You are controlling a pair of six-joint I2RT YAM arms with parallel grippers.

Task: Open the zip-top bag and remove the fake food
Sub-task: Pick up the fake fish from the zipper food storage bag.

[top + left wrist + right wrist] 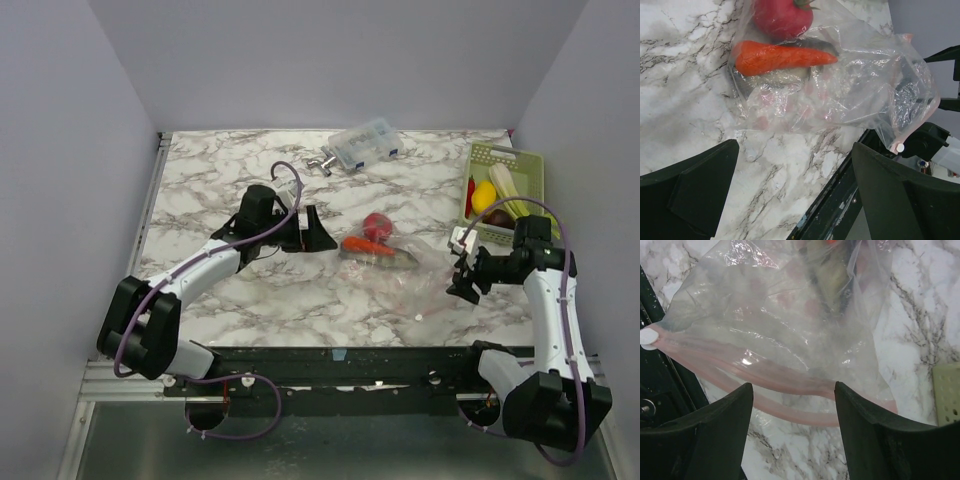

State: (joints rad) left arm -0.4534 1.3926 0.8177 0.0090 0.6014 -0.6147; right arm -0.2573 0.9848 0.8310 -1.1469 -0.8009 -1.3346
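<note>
Top external: bag (408, 280) on marble table (200, 185), grey walls (350, 60)

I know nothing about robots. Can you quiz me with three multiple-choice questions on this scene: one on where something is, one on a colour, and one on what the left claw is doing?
1. Where is the toy carrot?
A in the green basket; B in the zip-top bag; C in the clear box
2. What colour is the bag's zipper strip?
A pink; B blue; C green
3. What is the left gripper doing?
A shut on the carrot; B shut on the bag; C open, holding nothing

Answers:
1. B: the carrot lies under the clear film.
2. A: the right wrist view shows a pink strip.
3. C: its fingers stand wide apart above bare marble.
</note>
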